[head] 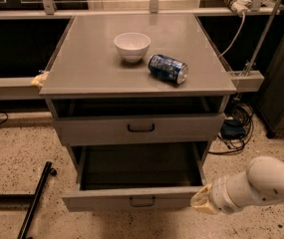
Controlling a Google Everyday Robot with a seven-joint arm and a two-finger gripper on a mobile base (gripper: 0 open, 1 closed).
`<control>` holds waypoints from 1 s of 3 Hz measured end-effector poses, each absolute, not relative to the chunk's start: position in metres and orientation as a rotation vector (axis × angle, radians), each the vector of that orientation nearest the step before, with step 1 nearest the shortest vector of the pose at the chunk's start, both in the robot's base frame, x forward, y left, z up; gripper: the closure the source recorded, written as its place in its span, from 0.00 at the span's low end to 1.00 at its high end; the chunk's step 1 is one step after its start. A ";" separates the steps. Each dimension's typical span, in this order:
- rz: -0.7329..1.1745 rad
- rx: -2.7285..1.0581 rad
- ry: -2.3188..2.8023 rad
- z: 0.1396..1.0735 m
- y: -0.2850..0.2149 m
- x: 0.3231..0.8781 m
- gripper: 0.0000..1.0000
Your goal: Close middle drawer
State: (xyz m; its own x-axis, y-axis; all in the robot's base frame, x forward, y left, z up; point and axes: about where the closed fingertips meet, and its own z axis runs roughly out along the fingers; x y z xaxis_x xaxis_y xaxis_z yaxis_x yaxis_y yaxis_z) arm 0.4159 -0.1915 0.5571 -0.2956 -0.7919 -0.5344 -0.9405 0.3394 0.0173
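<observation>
Gripper (204, 203) sits at the 3 o'clock end of the pulled-out middle drawer (101, 201). The drawer front runs 9-to-3, so the closing push likely goes toward 12. Gripper opening: shut.

The robot's arm (268, 183) is fat, round, smooth and white. Its pale yellow gripper (202, 203) sits low at 5 o'clock.
</observation>
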 end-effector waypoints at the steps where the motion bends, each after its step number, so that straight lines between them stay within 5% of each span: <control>1: 0.537 -1.517 2.129 0.493 -0.190 0.436 1.00; 3: 0.664 -1.484 2.113 0.429 -0.180 0.439 1.00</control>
State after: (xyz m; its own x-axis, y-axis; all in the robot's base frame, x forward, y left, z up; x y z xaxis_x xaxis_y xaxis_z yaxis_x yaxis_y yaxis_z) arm 0.4389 -0.1796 0.4291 -0.3036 -0.7192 -0.6249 -0.9474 0.2975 0.1179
